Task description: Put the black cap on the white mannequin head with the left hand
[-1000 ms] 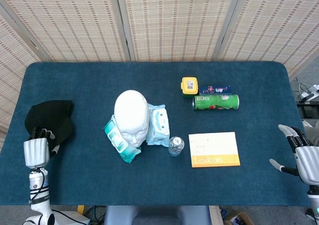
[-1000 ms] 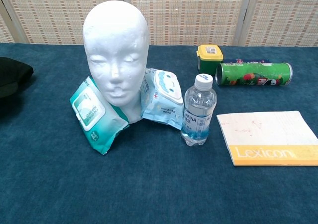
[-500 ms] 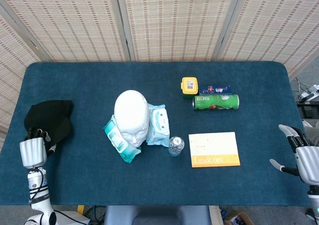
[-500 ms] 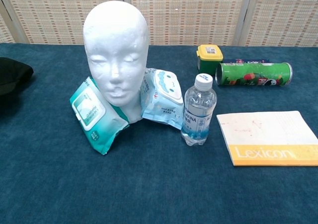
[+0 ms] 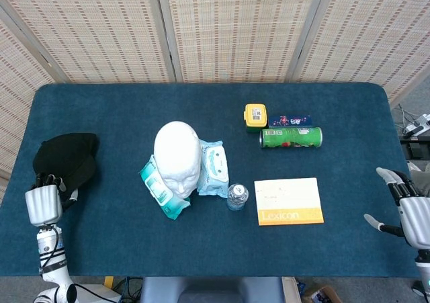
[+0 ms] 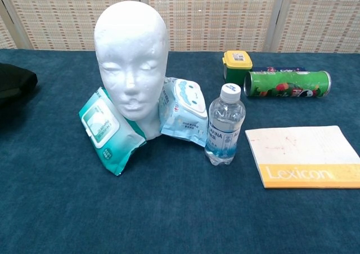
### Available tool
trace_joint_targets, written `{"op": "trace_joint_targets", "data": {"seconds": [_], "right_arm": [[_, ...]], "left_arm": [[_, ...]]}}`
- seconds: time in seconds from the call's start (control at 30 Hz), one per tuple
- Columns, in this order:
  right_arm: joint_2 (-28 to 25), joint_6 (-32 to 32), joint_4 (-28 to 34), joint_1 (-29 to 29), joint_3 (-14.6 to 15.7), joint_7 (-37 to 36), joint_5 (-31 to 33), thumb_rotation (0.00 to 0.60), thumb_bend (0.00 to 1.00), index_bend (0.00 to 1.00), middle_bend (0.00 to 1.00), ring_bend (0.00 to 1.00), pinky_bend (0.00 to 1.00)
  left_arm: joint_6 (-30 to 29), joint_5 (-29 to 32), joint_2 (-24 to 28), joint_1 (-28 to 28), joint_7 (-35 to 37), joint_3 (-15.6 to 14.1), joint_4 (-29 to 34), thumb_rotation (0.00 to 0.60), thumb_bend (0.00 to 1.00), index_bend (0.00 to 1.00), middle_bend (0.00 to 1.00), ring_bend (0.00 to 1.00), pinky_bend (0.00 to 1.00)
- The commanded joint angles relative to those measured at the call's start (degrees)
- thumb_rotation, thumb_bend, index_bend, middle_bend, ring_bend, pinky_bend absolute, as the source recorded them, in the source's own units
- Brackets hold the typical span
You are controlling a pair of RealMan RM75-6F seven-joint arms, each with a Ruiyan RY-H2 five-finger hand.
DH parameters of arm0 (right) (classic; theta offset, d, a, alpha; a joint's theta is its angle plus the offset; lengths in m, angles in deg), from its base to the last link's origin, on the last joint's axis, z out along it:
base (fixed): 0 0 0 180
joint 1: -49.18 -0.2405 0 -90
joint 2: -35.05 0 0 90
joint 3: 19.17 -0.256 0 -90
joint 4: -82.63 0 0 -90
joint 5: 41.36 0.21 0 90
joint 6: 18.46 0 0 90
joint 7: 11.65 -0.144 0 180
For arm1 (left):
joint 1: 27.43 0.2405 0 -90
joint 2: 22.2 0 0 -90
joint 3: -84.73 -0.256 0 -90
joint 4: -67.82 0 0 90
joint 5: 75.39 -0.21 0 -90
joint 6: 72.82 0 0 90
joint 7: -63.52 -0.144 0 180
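The black cap (image 5: 66,157) lies crumpled near the table's left edge; in the chest view only its right end (image 6: 14,82) shows at the frame's left border. My left hand (image 5: 43,202) sits at the cap's near edge, its fingers curled into the fabric and gripping it. The white mannequin head (image 5: 177,156) (image 6: 132,57) stands upright mid-table, well to the right of the cap, bare on top. My right hand (image 5: 410,212) hovers off the table's right edge with fingers spread, holding nothing.
Two wet-wipe packs (image 6: 106,131) (image 6: 183,112) lean against the mannequin's neck. A water bottle (image 6: 224,124) stands just right of them. Further right are a Lexicon book (image 6: 304,155), a green can lying on its side (image 6: 287,84) and a yellow box (image 6: 237,62).
My left hand has drifted slightly left, drawing the cap's near edge with it; in the chest view the cap's visible end has shrunk and lifted. The right hand has not moved.
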Motion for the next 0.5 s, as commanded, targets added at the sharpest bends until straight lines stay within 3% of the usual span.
{"op": "trace_joint_targets", "data": {"seconds": [0.03,0.2,0.23,0.3,0.33,0.5], "right_arm": [[0.0,0.0,0.0,0.0,0.0,0.0,0.0,0.6,0.0,0.05,0.19,0.14,0.4],[0.0,0.0,0.0,0.0,0.0,-0.1,0.0,0.6,0.0,0.05,0.19,0.14,0.4],[0.0,0.0,0.0,0.0,0.0,-0.1,0.0,0.6,0.0,0.05,0.19,0.14,0.4],[0.0,0.0,-0.1,0.0,0.0,-0.2,0.0,0.6,0.0,0.05,0.19,0.14,0.4],[0.0,0.0,-0.1,0.0,0.0,-0.1,0.0,0.6,0.0,0.05,0.19,0.14,0.4],[0.0,0.0,0.0,0.0,0.0,0.0,0.0,0.6,0.0,0.05,0.19,0.14,0.4]], "left_arm": [[0.2,0.2,0.1,0.0,-0.1,0.1,0.3,0.324,0.36,0.62,0.48,0.25,0.55],[0.0,-0.1,0.4,0.0,-0.1,-0.1,0.6,0.35,0.44,0.62,0.48,0.25,0.55],[-0.2,-0.2,0.4,0.1,0.0,-0.2,0.6,0.38,0.45,0.62,0.48,0.25,0.55],[-0.9,-0.7,0.6,0.1,0.4,-0.5,0.6,0.534,0.47,0.62,0.49,0.25,0.55],[-1.2,-0.9,0.7,0.2,0.5,-0.6,0.6,0.578,0.47,0.63,0.49,0.25,0.55],[-3.3,-2.3,1.6,0.4,1.0,-1.3,0.9,0.6,0.48,0.63,0.5,0.25,0.55]]}}
